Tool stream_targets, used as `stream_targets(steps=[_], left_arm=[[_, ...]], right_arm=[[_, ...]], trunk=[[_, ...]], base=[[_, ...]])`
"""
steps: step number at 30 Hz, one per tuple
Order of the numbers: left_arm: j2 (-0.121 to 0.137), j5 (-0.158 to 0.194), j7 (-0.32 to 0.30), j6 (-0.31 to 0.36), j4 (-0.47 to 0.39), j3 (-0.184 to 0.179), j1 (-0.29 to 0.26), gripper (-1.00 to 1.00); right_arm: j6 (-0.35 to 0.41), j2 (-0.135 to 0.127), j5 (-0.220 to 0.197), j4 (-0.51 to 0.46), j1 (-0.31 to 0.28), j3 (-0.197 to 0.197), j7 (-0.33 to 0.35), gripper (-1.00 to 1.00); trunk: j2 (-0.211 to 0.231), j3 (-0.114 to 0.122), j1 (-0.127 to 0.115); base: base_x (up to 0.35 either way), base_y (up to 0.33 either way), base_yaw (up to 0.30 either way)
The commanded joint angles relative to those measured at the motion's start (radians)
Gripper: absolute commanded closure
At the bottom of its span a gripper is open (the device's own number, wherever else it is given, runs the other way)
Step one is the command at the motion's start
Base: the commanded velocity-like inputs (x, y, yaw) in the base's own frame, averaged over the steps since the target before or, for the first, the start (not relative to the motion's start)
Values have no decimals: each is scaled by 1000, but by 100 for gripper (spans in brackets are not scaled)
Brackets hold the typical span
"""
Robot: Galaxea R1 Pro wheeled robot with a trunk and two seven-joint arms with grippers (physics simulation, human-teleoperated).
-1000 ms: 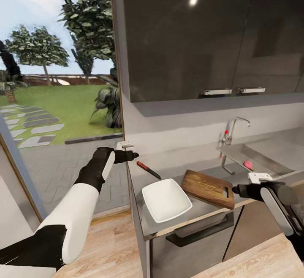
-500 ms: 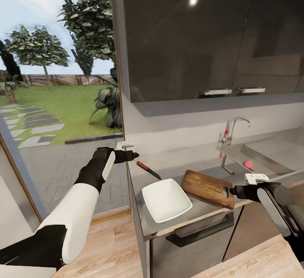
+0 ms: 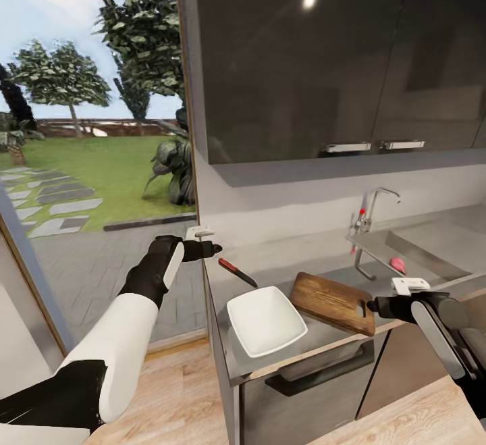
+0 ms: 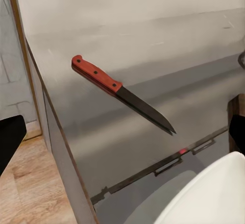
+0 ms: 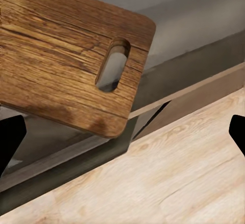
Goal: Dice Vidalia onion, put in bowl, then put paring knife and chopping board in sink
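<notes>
The countertop (image 3: 283, 266) carried, from its outer end toward the sink (image 3: 418, 250): the paring knife (image 3: 237, 272), the white bowl (image 3: 264, 319) and the chopping board (image 3: 332, 301), whose handle end overhung the front edge. A pink onion (image 3: 397, 264) lay in the basin. The left gripper (image 3: 210, 248) hung near the knife, the right gripper (image 3: 375, 306) just beside the board's handle; the right's jaws stood wide and empty, the left's spread could not be told.

bowl (image 3: 265, 319) between knife (image 3: 237, 272), board (image 3: 334, 302)
</notes>
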Motion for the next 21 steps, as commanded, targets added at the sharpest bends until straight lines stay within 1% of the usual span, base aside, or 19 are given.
stream_targets(steps=[1,7,15,18,21], left_arm=[[-1,0,-4,5,-1,5,0,-100],[0,0,-4,6,-1,5,0,-100],[-1,0,-4,7,-1,5,0,-100],[-1,0,-4,17,-1,5,0,-100],[-1,0,-4,34,-2,5,0,-100]], right_arm=[[2,-1,-10,-1,0,2,-9,-100],[1,-1,-10,-1,0,1,-8,-100],[0,1,-10,0,0,0,-11,-100],[0,2,-10,0,0,0,-11,-100],[0,11,-10,0,0,0,-11,-100]], trunk=[[-1,-1,1],[-1,-1,1],[-1,-1,1],[-1,-1,1],[-1,-1,1]], base=[[148,0,0],[151,0,0],[16,0,0],[1,0,0],[0,0,0]])
